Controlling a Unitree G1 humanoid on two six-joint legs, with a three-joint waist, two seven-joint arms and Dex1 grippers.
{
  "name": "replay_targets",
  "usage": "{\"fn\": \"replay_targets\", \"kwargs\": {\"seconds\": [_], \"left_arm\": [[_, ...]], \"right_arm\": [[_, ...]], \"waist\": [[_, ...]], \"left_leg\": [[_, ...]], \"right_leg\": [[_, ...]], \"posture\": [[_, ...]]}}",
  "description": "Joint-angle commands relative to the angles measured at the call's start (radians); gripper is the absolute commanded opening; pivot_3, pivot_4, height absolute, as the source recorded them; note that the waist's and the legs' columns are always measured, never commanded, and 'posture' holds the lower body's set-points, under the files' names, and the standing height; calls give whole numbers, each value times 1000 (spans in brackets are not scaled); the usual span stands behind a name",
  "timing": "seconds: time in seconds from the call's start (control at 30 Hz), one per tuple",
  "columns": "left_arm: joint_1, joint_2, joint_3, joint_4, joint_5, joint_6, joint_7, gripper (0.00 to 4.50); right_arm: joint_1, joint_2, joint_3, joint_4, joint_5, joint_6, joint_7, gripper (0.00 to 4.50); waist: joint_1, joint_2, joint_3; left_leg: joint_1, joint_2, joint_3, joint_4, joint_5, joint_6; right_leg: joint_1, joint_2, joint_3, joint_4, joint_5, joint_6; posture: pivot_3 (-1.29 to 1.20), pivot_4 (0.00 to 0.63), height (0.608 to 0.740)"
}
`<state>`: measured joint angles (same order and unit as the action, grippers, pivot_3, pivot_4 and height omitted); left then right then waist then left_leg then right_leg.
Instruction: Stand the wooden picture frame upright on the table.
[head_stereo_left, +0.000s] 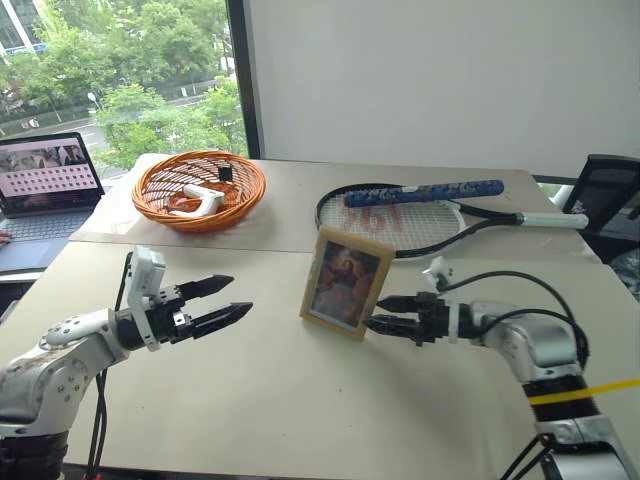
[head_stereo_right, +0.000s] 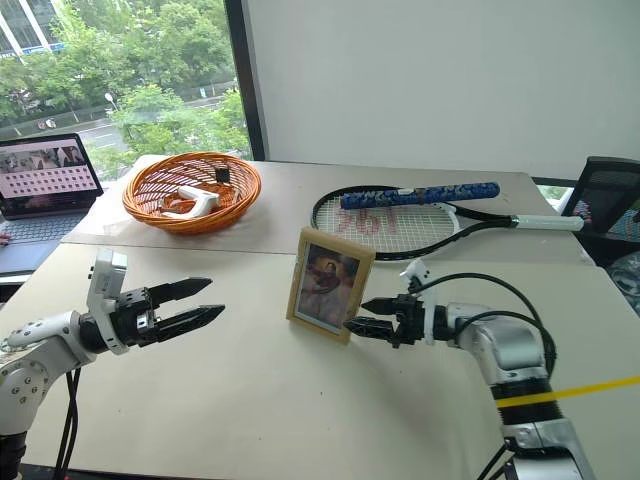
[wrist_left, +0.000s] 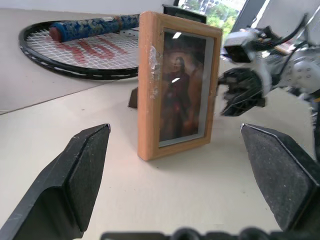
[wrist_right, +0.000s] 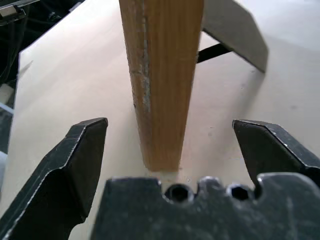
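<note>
Black fingers stand wide apart on the left end effector (head_stereo_left: 222, 302), which hangs over the near left part of the desk (head_stereo_left: 270, 400) and holds nothing. It points toward the frame (head_stereo_left: 344, 284), well apart from it.

The right end effector (head_stereo_left: 384, 314) is just beside the frame's right edge. In the right wrist view its fingers (wrist_right: 60, 170) are spread, one on each side of the wooden edge, and they do not press on it. It holds nothing.

The frame stands up on the desk, near the middle, a little in front of the seam. It leans back a bit. Its brownish picture faces the robot. In the right wrist view its stand (wrist_right: 235, 30) is folded out behind it and rests on the desk.

Farther back, past the seam, a racket (head_stereo_left: 400, 220) lies flat with a blue grip (head_stereo_left: 425, 192) lying across its strings. To the left of it sits an orange basket (head_stereo_left: 199, 188) with some small things inside. At the far left edge is an open laptop (head_stereo_left: 45, 185).
</note>
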<state>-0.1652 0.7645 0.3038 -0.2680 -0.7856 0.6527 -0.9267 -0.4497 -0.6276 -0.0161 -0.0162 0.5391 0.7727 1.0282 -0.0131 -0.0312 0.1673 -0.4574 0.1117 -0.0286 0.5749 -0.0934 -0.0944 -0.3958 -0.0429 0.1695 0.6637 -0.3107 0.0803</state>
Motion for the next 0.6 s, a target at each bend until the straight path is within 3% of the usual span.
{"fn": "replay_targets", "kwargs": {"seconds": [0.03, 0.23, 0.4, 0.53, 0.6], "left_arm": [[9, -35, 6, 10, 72, -64, 73, 4500], [114, -53, -80, 19, 260, -221, 83, 4500], [140, -84, -137, 16, 343, -288, 107, 4500], [134, -107, -196, 70, 423, -359, 116, 4500], [103, -108, -200, 100, 399, -331, 88, 4500]], "right_arm": [[128, -83, -90, -177, -16, -65, -25, 4481], [430, -161, -229, -445, -88, -298, -28, 4481], [508, -82, -294, -535, -58, -311, -137, 4481], [532, -30, -272, -533, -86, -335, -199, 4481], [523, -22, -264, -530, -74, -323, -211, 4481]], "waist": [[1, 0, 0], [-6, 0, 0], [-12, 0, -1], [-6, -1, -1], [-6, -1, -1]], "left_leg": [[0, 0, 0, 0, 0, 0], [0, 0, 0, 0, -1, 1], [1, 0, 0, 2, 0, 1], [1, 0, 0, 5, 0, 1], [1, 0, 0, 5, 0, 1]], "right_leg": [[0, 0, 0, 0, 0, 0], [0, -1, 0, 0, -1, 0], [1, 0, 0, 0, -3, 4], [4, -1, 0, 0, -3, 5], [4, -1, 0, 0, -3, 4]], "posture": [[0, 150, 725], [0, 150, 725], [0, 150, 725], [0, 150, 725], [0, 150, 725]]}}
